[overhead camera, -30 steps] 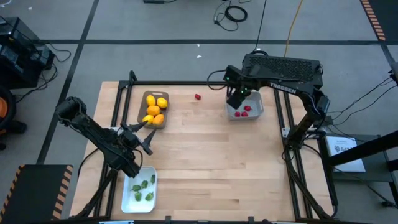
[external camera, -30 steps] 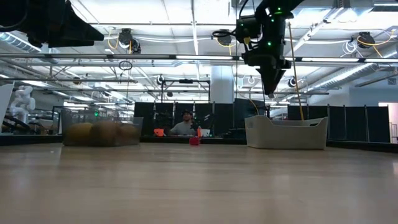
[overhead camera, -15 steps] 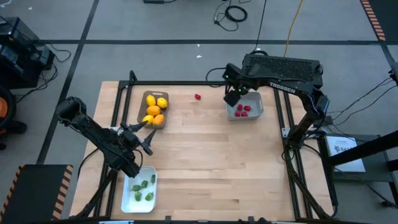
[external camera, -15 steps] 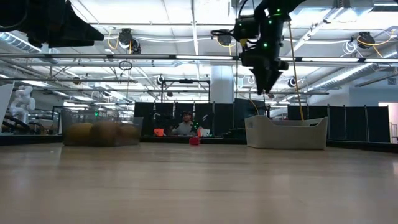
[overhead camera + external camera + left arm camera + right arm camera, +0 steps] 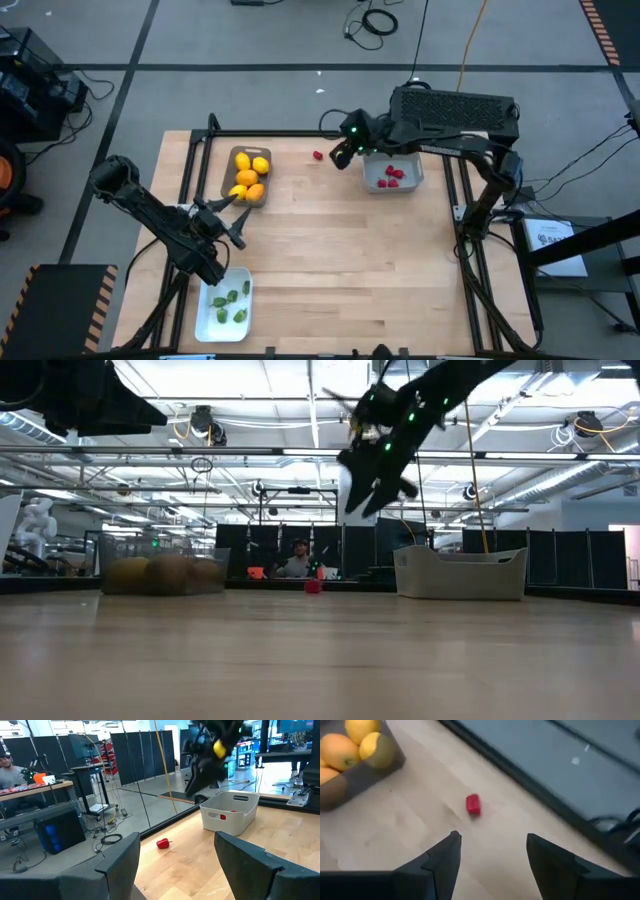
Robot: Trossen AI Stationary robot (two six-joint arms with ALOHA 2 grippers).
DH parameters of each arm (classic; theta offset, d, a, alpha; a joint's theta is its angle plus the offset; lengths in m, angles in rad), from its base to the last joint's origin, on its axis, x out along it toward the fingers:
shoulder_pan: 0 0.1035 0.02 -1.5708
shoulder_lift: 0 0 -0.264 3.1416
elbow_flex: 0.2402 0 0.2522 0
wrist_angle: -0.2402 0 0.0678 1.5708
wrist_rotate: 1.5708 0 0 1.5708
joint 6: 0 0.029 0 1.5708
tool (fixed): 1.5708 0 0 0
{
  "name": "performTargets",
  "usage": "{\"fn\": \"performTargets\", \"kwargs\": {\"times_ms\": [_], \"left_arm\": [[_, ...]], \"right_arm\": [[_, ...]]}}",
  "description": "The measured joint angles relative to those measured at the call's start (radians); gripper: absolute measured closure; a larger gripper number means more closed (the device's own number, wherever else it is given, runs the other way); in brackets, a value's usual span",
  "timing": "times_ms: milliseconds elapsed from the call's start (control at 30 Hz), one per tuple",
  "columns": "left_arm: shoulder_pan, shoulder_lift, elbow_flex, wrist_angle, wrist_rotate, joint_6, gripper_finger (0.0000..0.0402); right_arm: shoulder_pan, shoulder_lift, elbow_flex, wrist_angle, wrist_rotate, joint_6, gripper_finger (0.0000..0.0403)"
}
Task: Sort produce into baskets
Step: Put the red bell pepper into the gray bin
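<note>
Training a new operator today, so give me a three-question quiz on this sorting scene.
1. True or false: the red piece on the table lies between the brown-grey basket and the light grey-blue basket.
2. Which basket holds the green pieces? A brown-grey; B white; C light grey-blue.
3. Fill in: the right tool is open and holds ____.

Key: 1 true; 2 B, the white basket; 3 nothing.

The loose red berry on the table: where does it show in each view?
High view: red berry on bare wood near the far edge, between the fruit tray and the white basket.
Low view, left of that basket.
Left wrist.
Right wrist.
Shared landmark: the white basket.
</note>
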Motion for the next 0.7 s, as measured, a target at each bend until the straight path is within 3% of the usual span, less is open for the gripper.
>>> {"fn": "performTargets", "kwargs": {"times_ms": [267,700], "left_arm": [[0.007,0.000,0.000,-0.015,0.000,0.000,0.0139],[0.034,0.000,0.000,-0.011,0.000,0.021,0.0139]], "right_arm": [[-0.002,0.194,0.013,0.188,-0.098,0.135,0.0188],[-0.008,0.470,0.273,0.113,-0.093,0.012,0.0188]]}}
